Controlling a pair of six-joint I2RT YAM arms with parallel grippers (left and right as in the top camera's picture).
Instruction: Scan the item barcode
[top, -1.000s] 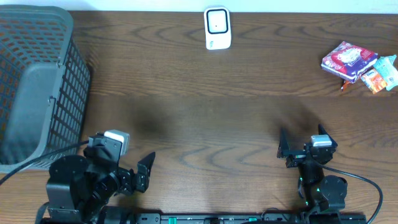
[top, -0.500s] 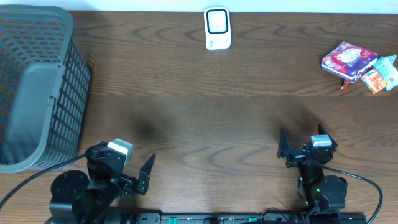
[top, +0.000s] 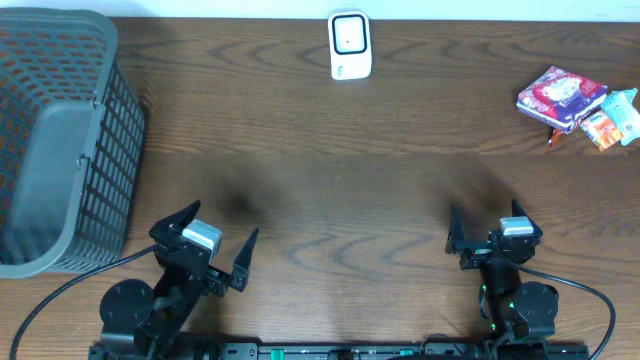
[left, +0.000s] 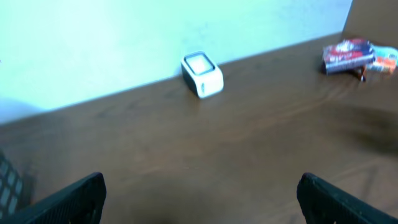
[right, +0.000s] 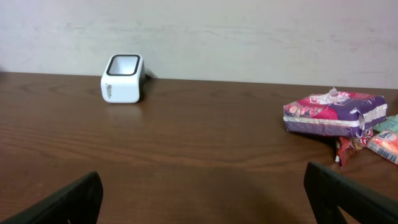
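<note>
Item: purple-red snack pack (top: 558, 94) lies flat at the far right of the table, well apart from both arms. Smaller packets (top: 611, 120), orange and teal, touch its right side; their exact count is unclear.
Barcode scanner (top: 349, 45): one, white, window up, standing at the far edge near the middle, well left of the pack.
Left gripper (top: 226, 220): jaws wide apart, nothing between them, high over the near-left of the table. Its wrist view shows both black fingers (left: 69, 200) at the bottom corners, and it is blurred.
Right gripper (top: 484, 210): jaws wide apart, holding nothing, at the near right.
Basket (top: 62, 140): one, grey plastic lattice, far left, beside the left arm.
Surface: dark brown wood-grain table (top: 330, 170), one slab. A plain pale wall (right: 249, 31) rises just behind the scanner.
Count: two arms, one scanner, one basket, one large pack plus a small packet cluster.
</note>
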